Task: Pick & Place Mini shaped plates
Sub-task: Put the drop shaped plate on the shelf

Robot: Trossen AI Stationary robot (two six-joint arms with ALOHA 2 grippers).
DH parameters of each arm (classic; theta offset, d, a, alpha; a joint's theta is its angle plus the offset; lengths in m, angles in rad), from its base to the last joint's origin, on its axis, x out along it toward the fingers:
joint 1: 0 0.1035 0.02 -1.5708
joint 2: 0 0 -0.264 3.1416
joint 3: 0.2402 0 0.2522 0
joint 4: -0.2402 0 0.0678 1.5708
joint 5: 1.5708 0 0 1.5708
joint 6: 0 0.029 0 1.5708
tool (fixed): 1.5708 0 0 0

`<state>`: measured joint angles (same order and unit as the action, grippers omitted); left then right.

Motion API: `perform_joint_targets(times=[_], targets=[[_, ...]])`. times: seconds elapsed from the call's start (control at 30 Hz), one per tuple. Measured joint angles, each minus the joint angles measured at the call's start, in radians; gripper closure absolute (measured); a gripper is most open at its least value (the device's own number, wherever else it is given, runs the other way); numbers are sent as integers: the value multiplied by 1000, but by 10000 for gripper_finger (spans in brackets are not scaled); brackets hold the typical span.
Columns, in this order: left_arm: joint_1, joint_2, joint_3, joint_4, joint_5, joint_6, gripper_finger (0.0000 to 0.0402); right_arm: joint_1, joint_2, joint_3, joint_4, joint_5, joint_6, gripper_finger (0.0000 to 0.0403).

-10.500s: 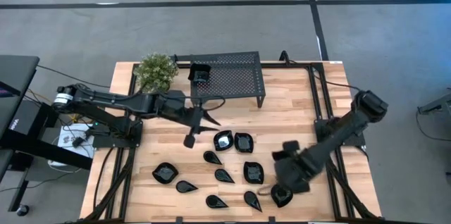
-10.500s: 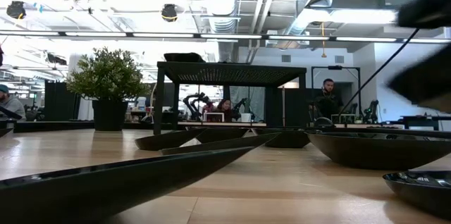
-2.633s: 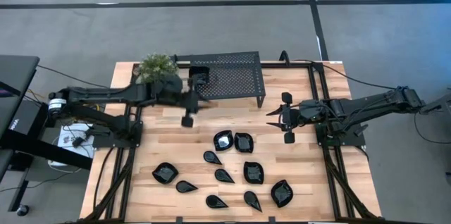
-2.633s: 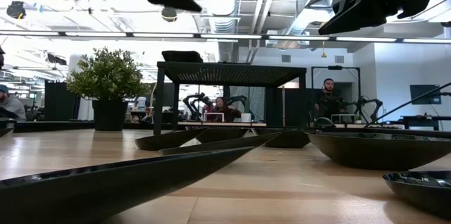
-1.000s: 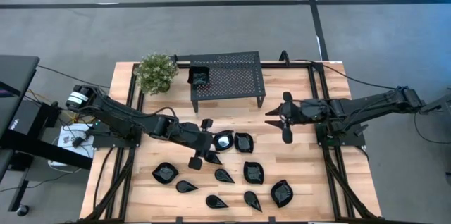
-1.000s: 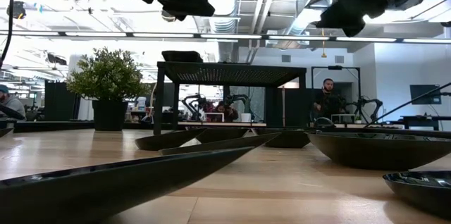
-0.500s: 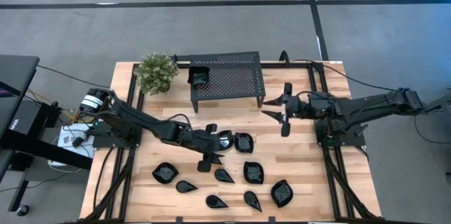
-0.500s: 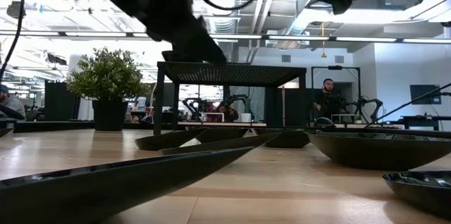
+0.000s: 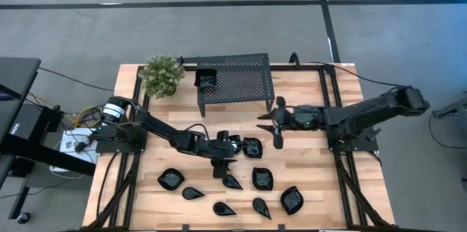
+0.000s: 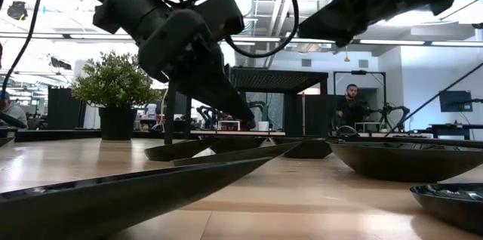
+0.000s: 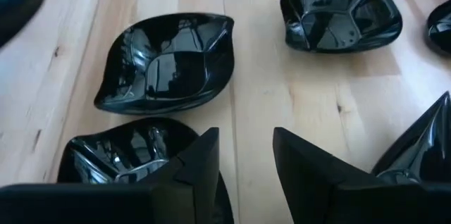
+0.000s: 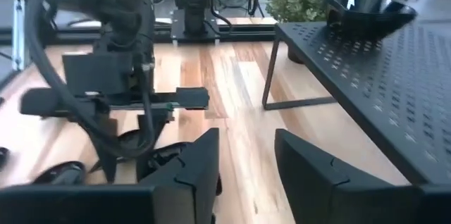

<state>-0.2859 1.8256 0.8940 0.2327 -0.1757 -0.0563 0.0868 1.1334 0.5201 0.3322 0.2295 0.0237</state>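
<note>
Your left gripper [image 9: 221, 152] hangs low over the middle of the table [image 9: 306, 181], fingers partly open and holding nothing, right among the mini shaped plates [image 9: 232, 182] scattered across the near half of the wood. In the left wrist view a leaf-shaped plate [image 11: 167, 62] lies just ahead of the fingertips, a crumpled-rim plate [image 11: 127, 155] sits partly under one finger, and another plate [image 11: 341, 12] rests beyond. Risk as I judge it: the dishes crowd each other, so a descending finger may land on a neighbour's rim and tip or skate it; glossy shallow rims could also slip out of a pinch. Farther back, one plate [image 9: 207, 79] already sits on the black perforated stand [image 9: 244, 79]. Your right gripper [image 9: 276, 125] hovers beside the stand's near corner, fingers apart, empty; a swing toward the cluster could clip the stand leg or the left arm. No brand, label or writing is readable anywhere.
</note>
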Motion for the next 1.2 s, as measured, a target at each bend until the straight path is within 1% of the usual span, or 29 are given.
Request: perform_joint_targets(times=[0.1,0.23,0.33,0.43,0.53,0.7,0.77,0.87,1.0,1.2], targets=[[0,0,0,-1,0,0,266,-1,72,38,16,0,-39,246],[0,0,0,-10,0,-7,266,-1,132,99,-20,4,-50,209],[0,2,-4,-14,0,-12,266,4,137,146,-73,4,-49,188],[-1,2,-25,-14,-9,-34,266,15,127,175,-138,6,-30,180],[-1,0,-56,-17,-12,-46,266,39,105,197,-205,5,12,181],[-13,-26,-59,-12,-15,-47,266,92,67,198,-321,5,38,193],[-22,-53,-60,-56,-15,-40,266,114,55,198,-343,6,38,198],[-42,-105,-59,-156,-14,-47,266,134,56,199,-342,6,28,206],[-60,-146,-60,-288,-13,-126,266,144,56,199,-337,7,22,212],[-54,-143,-72,-315,-17,-152,266,140,57,199,-335,8,22,218]])
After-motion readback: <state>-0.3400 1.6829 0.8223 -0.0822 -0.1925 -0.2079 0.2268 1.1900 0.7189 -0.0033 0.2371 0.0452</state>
